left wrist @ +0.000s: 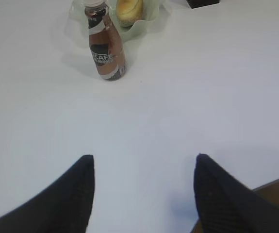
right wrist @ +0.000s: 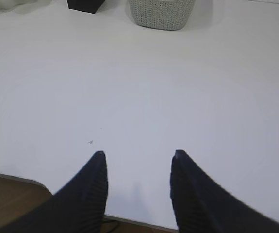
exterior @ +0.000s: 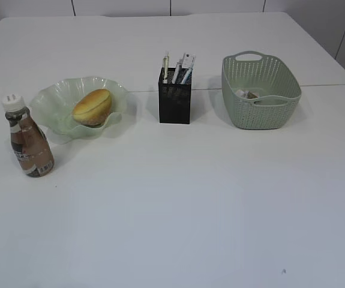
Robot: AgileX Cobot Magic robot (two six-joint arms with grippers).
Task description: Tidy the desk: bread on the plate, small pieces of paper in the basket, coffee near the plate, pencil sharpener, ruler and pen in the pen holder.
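On the white desk [exterior: 178, 198], toward 10 o'clock, one oval golden-brown bread [exterior: 92, 106] with a speckled crust lies in one pale green wavy-rimmed plate [exterior: 52, 102], with one brown white-capped coffee [exterior: 29, 146] upright just beside the plate at its 8 o'clock, label reading "CAFE" in the left wrist view. At 12 o'clock stands one black mesh pen holder [exterior: 175, 104] with several pens upright inside, and toward 2 o'clock one sage-green perforated basket [exterior: 267, 114] holds paper scraps. Left gripper [left wrist: 144, 194] and right gripper [right wrist: 138, 187] both hover over bare desk, jaws apart, holding nothing.
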